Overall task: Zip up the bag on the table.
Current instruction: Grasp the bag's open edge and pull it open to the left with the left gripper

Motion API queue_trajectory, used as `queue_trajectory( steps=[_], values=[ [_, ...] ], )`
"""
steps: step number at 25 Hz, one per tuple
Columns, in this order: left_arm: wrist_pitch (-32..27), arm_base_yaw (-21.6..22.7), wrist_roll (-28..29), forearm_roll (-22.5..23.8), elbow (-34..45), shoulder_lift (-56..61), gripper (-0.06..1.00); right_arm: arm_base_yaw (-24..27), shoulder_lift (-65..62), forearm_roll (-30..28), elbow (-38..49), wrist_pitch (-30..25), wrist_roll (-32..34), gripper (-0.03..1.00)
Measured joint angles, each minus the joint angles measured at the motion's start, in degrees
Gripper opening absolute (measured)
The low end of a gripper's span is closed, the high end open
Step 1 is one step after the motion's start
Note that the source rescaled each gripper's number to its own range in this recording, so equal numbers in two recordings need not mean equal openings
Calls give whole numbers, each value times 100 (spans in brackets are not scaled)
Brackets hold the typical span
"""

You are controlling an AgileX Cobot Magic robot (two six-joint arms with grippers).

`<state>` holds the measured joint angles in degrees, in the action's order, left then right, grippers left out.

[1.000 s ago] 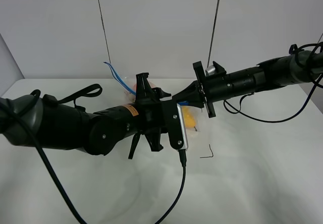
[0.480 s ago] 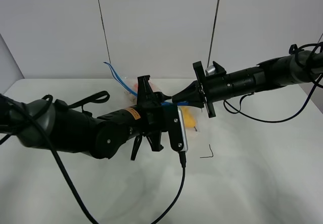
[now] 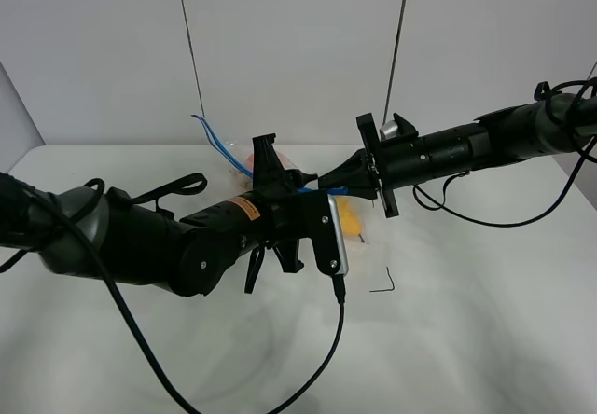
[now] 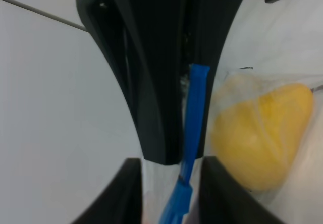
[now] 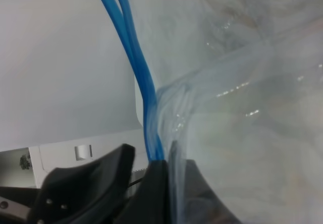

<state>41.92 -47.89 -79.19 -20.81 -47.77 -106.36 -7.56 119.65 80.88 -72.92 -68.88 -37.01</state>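
The bag (image 3: 349, 216) lies at the table's (image 3: 466, 330) far middle, mostly hidden behind both arms. Its blue zipper strip (image 3: 207, 131) sticks up at the left, and yellow produce (image 4: 262, 133) shows inside. My left gripper (image 3: 280, 183) has its fingers close on either side of the strip (image 4: 194, 108), closing but not yet shut on it. My right gripper (image 3: 323, 183) meets it from the right and is shut on the strip (image 5: 146, 108), where its two blue halves join. The right gripper's black fingers (image 4: 161, 82) fill the left wrist view.
A small black corner mark (image 3: 383, 283) is on the table right of the left wrist. A black cable (image 3: 331, 358) trails from the left wrist toward the front edge. A white wall stands behind the table.
The left arm's elbow and forearm have shifted a little to the right. Both grippers stay at the strip and the right arm has not moved.
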Motion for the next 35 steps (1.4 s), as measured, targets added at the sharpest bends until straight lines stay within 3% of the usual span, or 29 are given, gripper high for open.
queue_trajectory(
  steps=[4,14,19,30,35],
  values=[
    [0,0,0,0,0,0,23,0,0,0,0,0,0,0],
    [0,0,0,0,0,0,20,0,0,7,0,0,0,0],
    [4,0,0,0,0,0,1,0,0,16,0,0,0,0],
    [4,37,0,-14,0,0,0,0,0,21,0,5,22,0],
    [4,297,-17,43,0,0,0,-13,0,194,0,84,51,0]
  ],
)
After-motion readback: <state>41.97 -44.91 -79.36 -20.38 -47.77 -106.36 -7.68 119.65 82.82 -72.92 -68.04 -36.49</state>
